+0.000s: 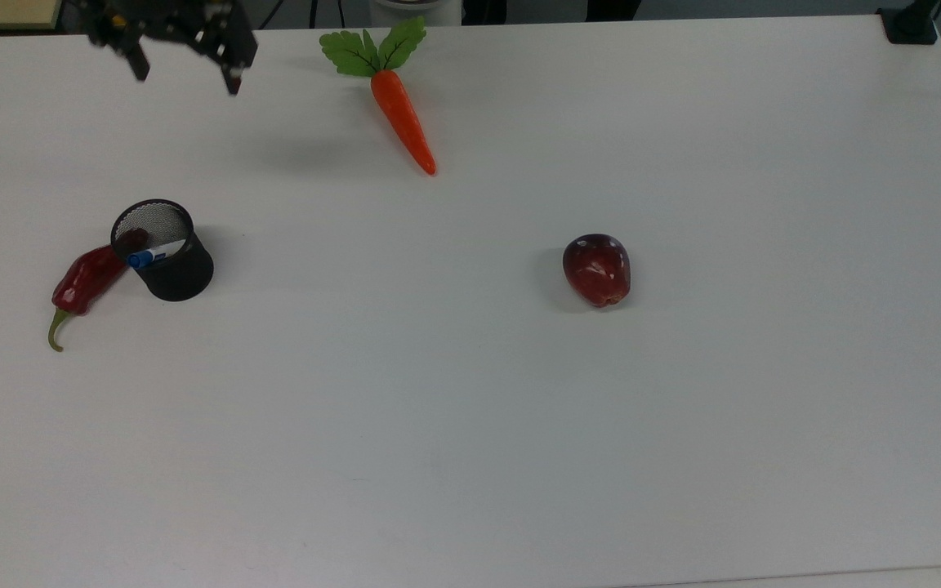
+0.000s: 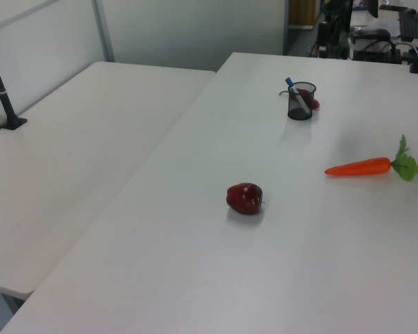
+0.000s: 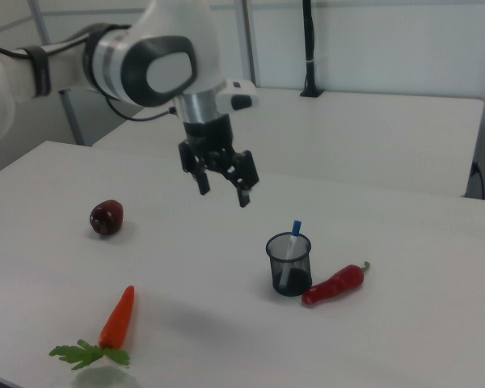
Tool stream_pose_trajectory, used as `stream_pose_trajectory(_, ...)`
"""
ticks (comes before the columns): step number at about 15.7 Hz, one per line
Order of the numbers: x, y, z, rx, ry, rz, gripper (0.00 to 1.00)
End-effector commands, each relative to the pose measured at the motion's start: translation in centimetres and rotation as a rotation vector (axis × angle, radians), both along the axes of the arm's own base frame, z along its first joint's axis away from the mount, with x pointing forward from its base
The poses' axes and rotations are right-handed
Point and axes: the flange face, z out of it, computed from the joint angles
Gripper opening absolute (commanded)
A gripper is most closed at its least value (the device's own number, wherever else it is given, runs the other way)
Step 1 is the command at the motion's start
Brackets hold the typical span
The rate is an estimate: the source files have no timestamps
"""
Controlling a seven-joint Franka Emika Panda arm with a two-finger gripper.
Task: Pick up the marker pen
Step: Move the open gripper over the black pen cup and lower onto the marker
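Up high, the gripper (image 3: 223, 191) hangs in the air over the table (image 1: 470, 425) with its two jaws wide apart and nothing between them. In the top view the gripper (image 1: 185, 73) is at about 12 o'clock from the black mesh cup (image 1: 172, 273), well apart from it. The marker pen (image 3: 293, 234) stands tilted inside the cup (image 3: 289, 267), blue cap poking out on top. A red chili pepper (image 1: 82, 282) lies touching the cup at its 9 o'clock in the top view. The carrot (image 1: 401, 114) and the red apple (image 1: 597, 269) lie far off.
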Motion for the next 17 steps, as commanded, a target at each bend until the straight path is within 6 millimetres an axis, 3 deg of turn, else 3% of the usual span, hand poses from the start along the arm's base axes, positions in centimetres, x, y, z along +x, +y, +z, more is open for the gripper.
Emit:
stream_pose_trajectory(1, 1.5, -2.3, -2.3, -0.034, -0.036, 0.082, 1.00)
stream_pose_trajectory(8, 4.3, -5.5, -6.5, -0.070, -0.129, 0.136, 0.99)
stream_pose_trajectory(11, 5.6, -6.1, -8.8, -0.083, -0.171, 0.121, 0.83)
stream_pose_trajectory(17, 7.3, -6.3, -11.3, -0.069, -0.267, -0.007, 0.65)
